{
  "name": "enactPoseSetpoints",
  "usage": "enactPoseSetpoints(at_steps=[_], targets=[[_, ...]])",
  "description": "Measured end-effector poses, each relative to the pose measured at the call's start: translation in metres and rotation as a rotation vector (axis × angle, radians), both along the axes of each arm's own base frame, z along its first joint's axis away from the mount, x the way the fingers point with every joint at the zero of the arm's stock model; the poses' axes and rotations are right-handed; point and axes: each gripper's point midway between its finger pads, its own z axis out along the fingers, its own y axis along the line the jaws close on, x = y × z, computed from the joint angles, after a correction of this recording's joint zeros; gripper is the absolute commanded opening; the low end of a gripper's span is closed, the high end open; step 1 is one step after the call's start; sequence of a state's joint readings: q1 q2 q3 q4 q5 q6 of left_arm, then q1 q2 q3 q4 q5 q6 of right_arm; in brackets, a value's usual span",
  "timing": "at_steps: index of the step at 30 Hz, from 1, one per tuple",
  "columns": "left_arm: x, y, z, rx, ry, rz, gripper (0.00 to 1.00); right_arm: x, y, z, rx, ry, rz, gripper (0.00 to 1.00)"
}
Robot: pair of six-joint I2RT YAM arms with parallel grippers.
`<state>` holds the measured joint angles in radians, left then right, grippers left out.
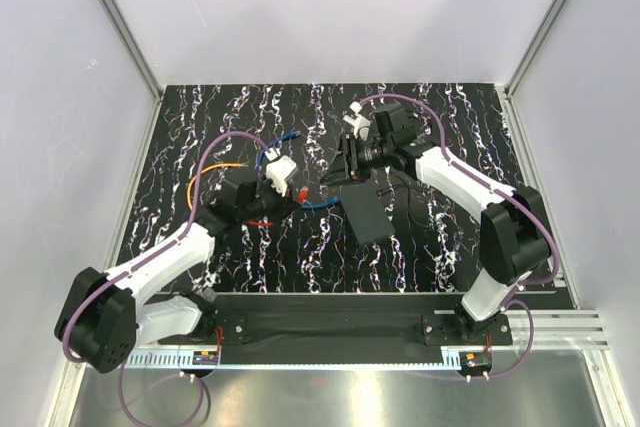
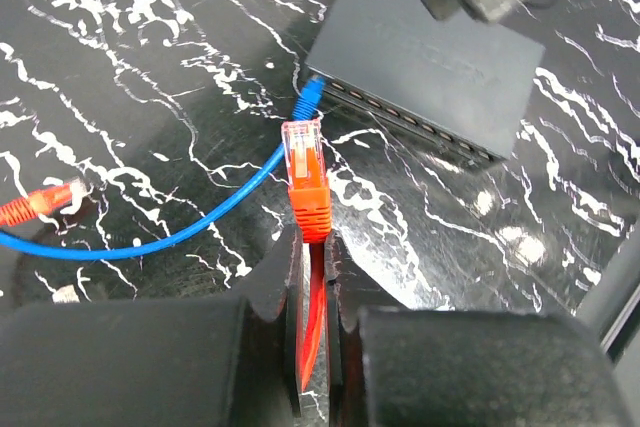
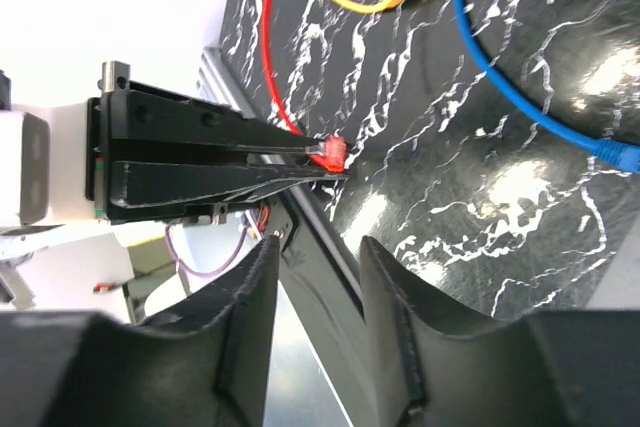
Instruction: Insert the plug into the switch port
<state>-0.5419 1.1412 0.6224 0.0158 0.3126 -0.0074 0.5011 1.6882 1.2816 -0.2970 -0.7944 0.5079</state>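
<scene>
Overhead, the left gripper (image 1: 285, 195) and right gripper (image 1: 352, 179) meet at the switch (image 1: 370, 215), but the plug and sockets are too small to read there.

From the left wrist, the left gripper (image 2: 312, 247) is clenched on the red cable just behind the plug (image 2: 303, 147). The plug points ahead of the fingertips, short of the switch port (image 2: 385, 112) row and not square to that edge. A blue cable (image 2: 215, 215) already fills the corner socket just ahead, so driving straight on would likely jam the plug against it or the housing. Held behind the boot, the plug may also swivel on contact. The port openings are shadowed.

From the right wrist, the right gripper (image 3: 318, 252) is part-open and empty, well above the table. Its pads do not press on the switch, so the box could slide away under the push.
</scene>
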Motion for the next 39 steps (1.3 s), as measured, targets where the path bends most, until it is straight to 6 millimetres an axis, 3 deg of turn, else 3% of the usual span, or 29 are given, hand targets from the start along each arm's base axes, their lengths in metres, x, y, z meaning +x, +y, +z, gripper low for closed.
enactPoseSetpoints(at_steps=[5, 8, 13, 21, 32, 35, 36, 37, 38, 39], targets=[[-0.008, -0.004, -0.002, 0.026, -0.034, -0.086, 0.00, -0.006, 0.004, -0.003, 0.021, 0.042, 0.047, 0.44], [-0.013, -0.007, -0.004, 0.046, -0.050, -0.131, 0.00, -0.005, 0.008, -0.016, 0.016, 0.092, 0.062, 0.48], [-0.020, -0.013, -0.005, 0.066, -0.078, -0.189, 0.00, -0.014, 0.013, -0.031, 0.002, 0.155, 0.090, 0.47], [-0.022, -0.015, -0.005, 0.080, -0.100, -0.214, 0.00, -0.032, 0.026, -0.027, 0.016, 0.170, 0.155, 0.41], [-0.024, -0.017, -0.005, 0.089, -0.107, -0.232, 0.00, -0.032, 0.029, -0.032, 0.004, 0.189, 0.163, 0.38], [-0.025, -0.017, -0.007, 0.095, -0.107, -0.236, 0.00, -0.032, 0.030, -0.034, -0.002, 0.195, 0.166, 0.31], [-0.025, -0.016, -0.007, 0.096, -0.107, -0.237, 0.00, -0.032, 0.030, -0.035, -0.006, 0.195, 0.164, 0.24], [-0.025, -0.016, -0.007, 0.096, -0.107, -0.236, 0.00, -0.032, 0.029, -0.035, -0.008, 0.191, 0.165, 0.11], [-0.025, -0.016, -0.007, 0.097, -0.107, -0.236, 0.00, -0.032, 0.029, -0.036, -0.012, 0.194, 0.163, 0.11], [-0.025, -0.017, -0.007, 0.097, -0.107, -0.237, 0.00, -0.032, 0.028, -0.037, -0.019, 0.189, 0.162, 0.04]])
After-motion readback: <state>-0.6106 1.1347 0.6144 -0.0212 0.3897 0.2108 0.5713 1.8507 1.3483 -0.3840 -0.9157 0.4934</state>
